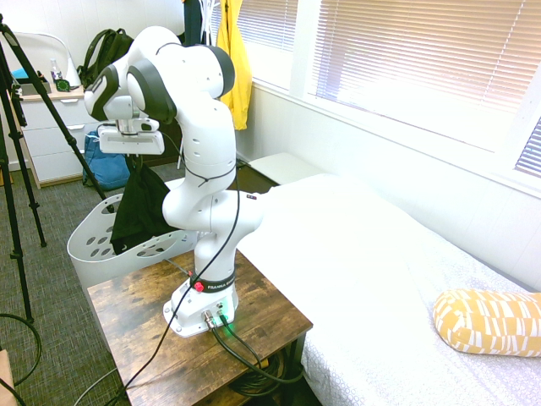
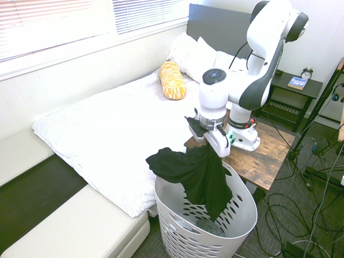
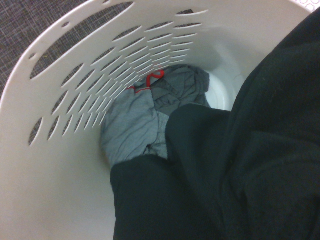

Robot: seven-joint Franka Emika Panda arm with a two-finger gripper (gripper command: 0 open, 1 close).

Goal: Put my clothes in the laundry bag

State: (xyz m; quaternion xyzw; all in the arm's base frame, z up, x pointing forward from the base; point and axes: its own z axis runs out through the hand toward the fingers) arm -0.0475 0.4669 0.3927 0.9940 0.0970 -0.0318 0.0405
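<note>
Gripper (image 2: 208,133) is clamped on the top of the black shirt (image 2: 196,172), directly above the basket (image 2: 243,221). Fingers are pinched into a bunched fold; no gap shows between them in the second exterior view.

The shirt hangs mostly inside the basket mouth. Its lower end reaches down past the rim, but one flap sticks out sideways over the rim on the bed (image 2: 107,134) side. In the wrist view the black cloth (image 3: 240,165) fills the lower right of the frame over the basket interior, and a grey garment (image 3: 135,125) with a red mark already lies at the basket bottom.

Judgement: this is the release step, nearly done.

Risks:
- That flap over the rim. If the gripper lets go now, the flap could catch on the rim and leave part of the shirt draped outside, or drag the rest out toward the bed.
- Fabric snagging on a finger at release, so it lifts back out when the arm retracts.
- The basket sits just beside the table (image 2: 269,156) and looks light. Lowering further could let the arm nudge the rim and tip or slide it.

Safer: shift slightly away from the bed, toward the basket centre, before releasing.
</note>
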